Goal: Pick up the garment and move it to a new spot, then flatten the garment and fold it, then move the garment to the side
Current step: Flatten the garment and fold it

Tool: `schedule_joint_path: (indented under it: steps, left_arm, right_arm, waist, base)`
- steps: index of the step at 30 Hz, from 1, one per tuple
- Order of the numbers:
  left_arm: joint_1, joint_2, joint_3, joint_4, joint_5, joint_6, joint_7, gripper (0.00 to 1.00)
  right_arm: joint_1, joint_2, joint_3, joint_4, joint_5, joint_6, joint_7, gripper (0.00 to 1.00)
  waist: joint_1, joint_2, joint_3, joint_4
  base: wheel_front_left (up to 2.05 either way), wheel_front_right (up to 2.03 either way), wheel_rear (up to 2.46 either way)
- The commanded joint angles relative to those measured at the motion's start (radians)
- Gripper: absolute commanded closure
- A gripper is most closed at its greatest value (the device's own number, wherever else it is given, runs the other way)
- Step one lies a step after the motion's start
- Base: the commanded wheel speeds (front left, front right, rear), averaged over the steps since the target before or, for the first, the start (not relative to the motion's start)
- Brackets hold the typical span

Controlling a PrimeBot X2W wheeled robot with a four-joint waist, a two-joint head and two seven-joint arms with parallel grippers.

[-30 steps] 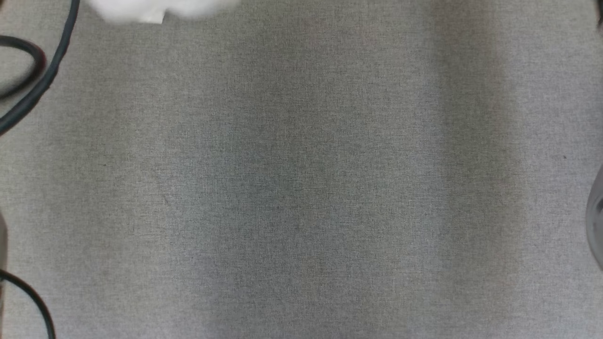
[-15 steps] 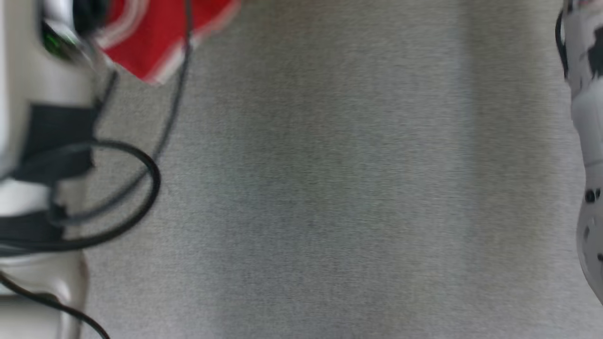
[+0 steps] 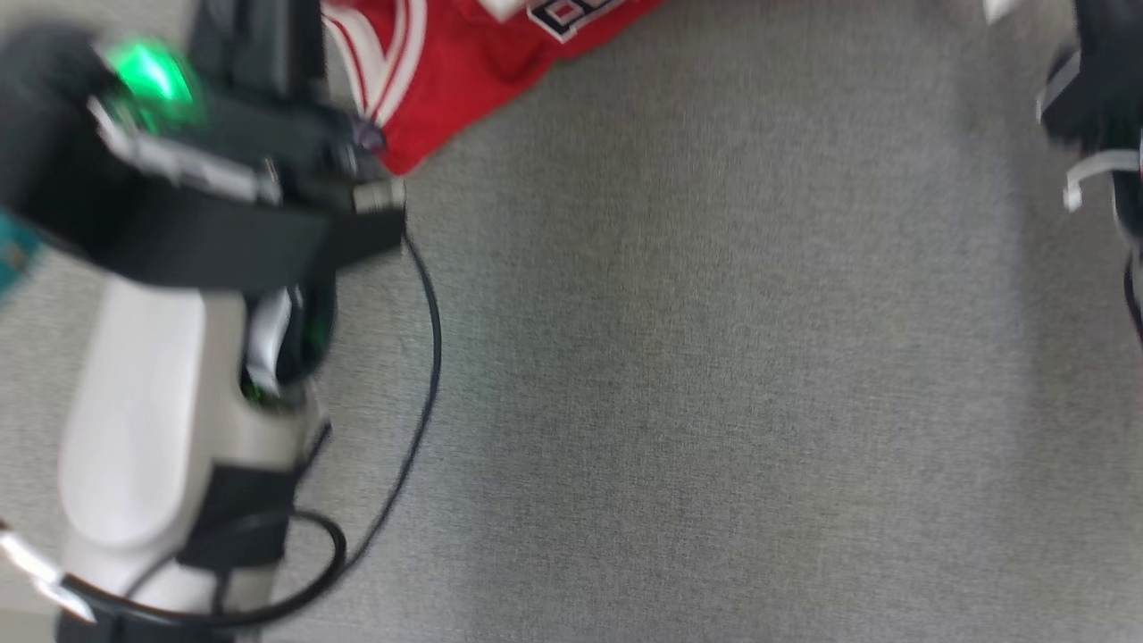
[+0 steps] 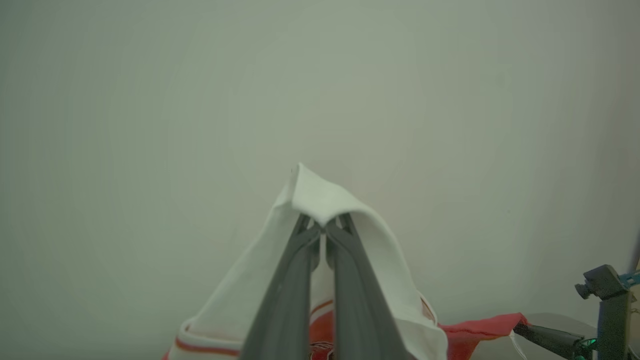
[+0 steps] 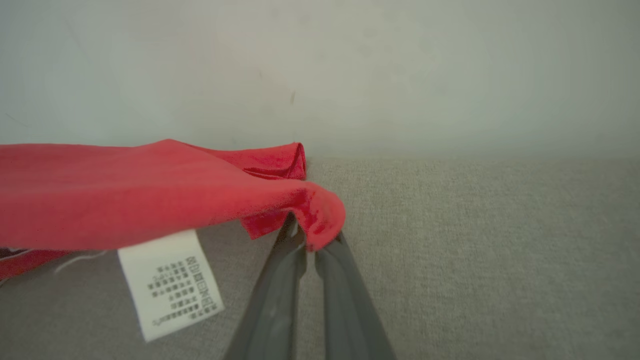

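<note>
Head view: the red garment (image 3: 464,62) runs along the top edge of the grey cloth surface (image 3: 714,357), one corner pointing down beside the left arm (image 3: 152,402). Left wrist view: the left gripper (image 4: 324,231) is pinched tight on a white hem. Right wrist view: the right gripper (image 5: 306,240) is clamped on a red corner, the fabric stretches away leftward, and the care label (image 5: 170,282) dangles.

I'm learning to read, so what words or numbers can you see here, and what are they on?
Dark letters on the red shirt: cut off at the picture's top edge and blurred, unreadable.
Small print on the white tag hanging from the shirt: too tiny and blurred to read.
</note>
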Motion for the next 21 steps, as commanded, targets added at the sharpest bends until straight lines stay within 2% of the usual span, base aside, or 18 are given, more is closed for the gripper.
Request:
schedule_joint_path:
  steps: [1, 7, 8, 13, 21]
  left_arm:
    - [0.048, 0.001, 0.000, -0.005, -0.018, -0.006, -0.005, 1.00]
    - [0.265, -0.003, -0.021, -0.004, -0.049, 0.001, -0.004, 1.00]
    - [0.335, -0.004, -0.034, -0.006, -0.068, 0.002, 0.001, 1.00]
    - [0.508, 0.007, -0.044, -0.030, -0.103, 0.022, 0.033, 1.00]
    - [0.736, 0.034, -0.029, -0.112, -0.162, 0.084, 0.132, 1.00]
  right_arm:
    - [0.054, -0.021, -0.005, -0.026, 0.014, 0.000, 0.032, 1.00]
    - [0.286, -0.059, -0.055, -0.172, 0.020, 0.000, 0.245, 1.00]
    - [0.358, -0.056, -0.079, -0.219, 0.003, 0.000, 0.306, 1.00]
    - [0.514, -0.029, -0.134, -0.345, -0.012, 0.000, 0.476, 1.00]
    - [0.757, -0.003, -0.227, -0.555, -0.072, 0.000, 0.793, 1.00]
  waist:
    - [0.0001, 0.0000, -0.105, -0.001]
    - [0.0001, 0.0000, -0.225, -0.010]
    - [0.0001, 0.0000, -0.261, -0.012]
    - [0.0001, 0.0000, -0.338, -0.011]
    - [0.0001, 0.0000, -0.427, 0.005]
  base:
    - [0.00, 0.00, 0.00]
    - [0.00, 0.00, 0.00]
    - [0.00, 0.00, 0.00]
    - [0.00, 0.00, 0.00]
    - [0.00, 0.00, 0.00]
